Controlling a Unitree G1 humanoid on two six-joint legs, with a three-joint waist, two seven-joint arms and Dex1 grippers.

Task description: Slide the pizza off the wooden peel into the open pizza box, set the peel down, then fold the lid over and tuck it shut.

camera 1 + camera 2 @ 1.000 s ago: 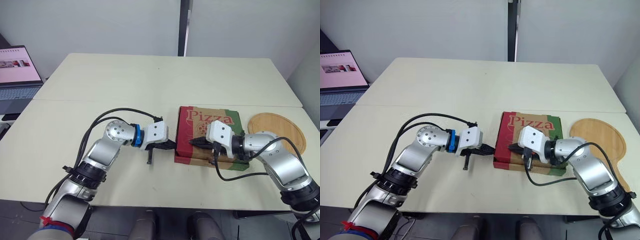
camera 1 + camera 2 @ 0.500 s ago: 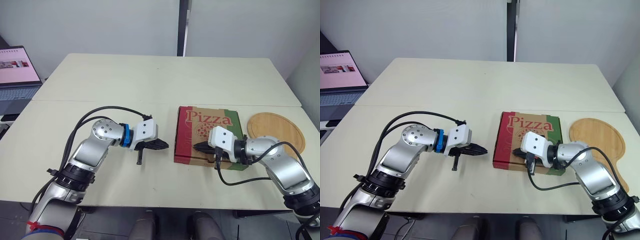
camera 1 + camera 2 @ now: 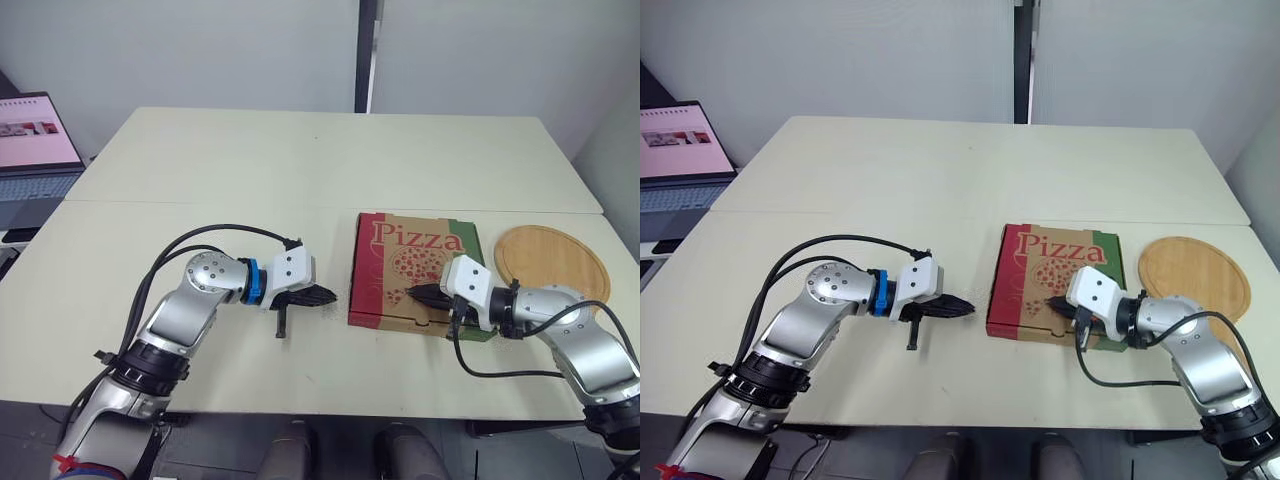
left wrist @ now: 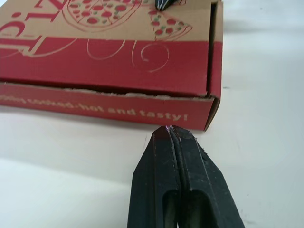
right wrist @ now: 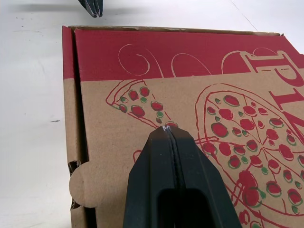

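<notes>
Left eye view: pizza box (image 3: 415,250) lies closed on the table (image 3: 300,170). Its brown lid is printed "Pizza", with a red band at left and green at right. Wooden peel (image 3: 552,258) lies just beside its right edge. Left gripper (image 3: 330,296), jaws clenched and empty, sits near the box's left side. Right gripper (image 3: 412,294), jaws clenched and empty, is over the lid's near edge.

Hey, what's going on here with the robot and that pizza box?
The robot looks close to done packing a pizza. The box lies closed on the table, and the bare peel is set down to its right. The right gripper, jaws shut, is over the lid near the box's front edge. The left gripper, also shut, sits just off the box's left side, not touching it.
</notes>
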